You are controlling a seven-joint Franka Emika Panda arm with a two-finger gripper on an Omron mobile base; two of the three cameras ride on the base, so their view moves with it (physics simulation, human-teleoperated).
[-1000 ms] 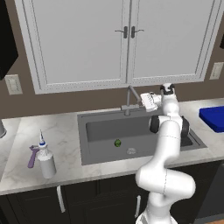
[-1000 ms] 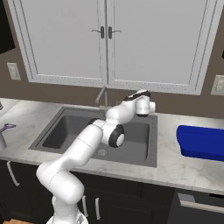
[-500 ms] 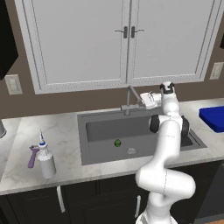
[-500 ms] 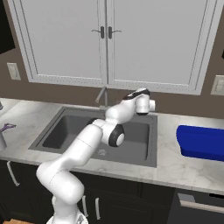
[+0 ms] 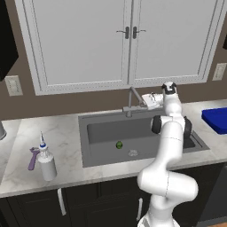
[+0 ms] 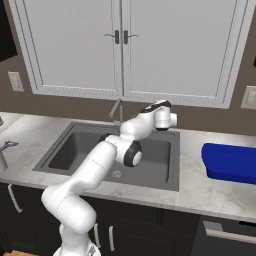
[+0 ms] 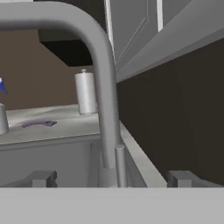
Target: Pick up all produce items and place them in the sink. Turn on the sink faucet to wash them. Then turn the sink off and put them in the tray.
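Green against the dark grey basin, the lime (image 5: 119,145) lies on the floor of the sink (image 5: 99,133), a little left of the round silver drain (image 5: 132,153) and apart from it. I have the arm reaching up over the back rim of the sink, with the pincer (image 5: 149,101) held level beside the faucet (image 5: 132,101); its jaws are spread wide and empty, gripping nothing. In the hand view the faucet (image 7: 101,87) fills the middle, its curved spout arching overhead and its stem running down between the two fingertips (image 7: 40,178), with a slim lever (image 7: 120,166) just beside the stem; I cannot tell whether either fingertip touches the metal. On the marble bench (image 5: 62,133) to the left of the sink stand a white spray bottle (image 5: 46,160) with a blue cap and a purple tool (image 5: 33,158) just beside it. The bright blue tray (image 6: 231,161) sits on the bench well to the right of the sink. White cabinet doors (image 5: 128,40) hang above.
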